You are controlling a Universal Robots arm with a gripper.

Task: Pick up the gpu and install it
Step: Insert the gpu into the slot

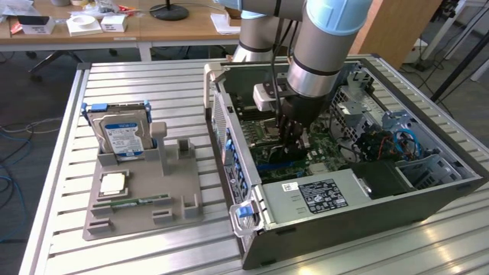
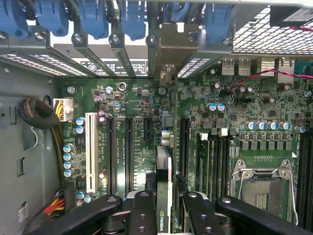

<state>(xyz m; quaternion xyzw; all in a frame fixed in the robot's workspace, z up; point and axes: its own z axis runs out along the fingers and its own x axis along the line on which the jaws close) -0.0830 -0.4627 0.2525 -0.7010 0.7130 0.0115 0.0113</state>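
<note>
The gripper (image 2: 165,198) is clamped on the gpu (image 2: 164,159), which it holds edge-on between its fingers inside the open computer case (image 1: 367,223), over the motherboard (image 2: 234,142). Whether the card touches a slot cannot be told. Long black expansion slots (image 2: 129,152) run under and beside the card. A white slot (image 2: 91,152) lies further off on one side, and the memory slots (image 2: 215,161) and CPU socket (image 2: 261,188) lie on the other. Beyond the fingertips, the blue retention clips (image 2: 93,19) line the case's rear wall. A sleeved cable bundle (image 2: 41,115) lies well aside. The power supply (image 1: 321,195) sits off to the side, clear of the gripper. Well apart, toward the exterior view's left, a hard drive (image 1: 122,134) stands in a grey holder (image 1: 145,195).
</note>
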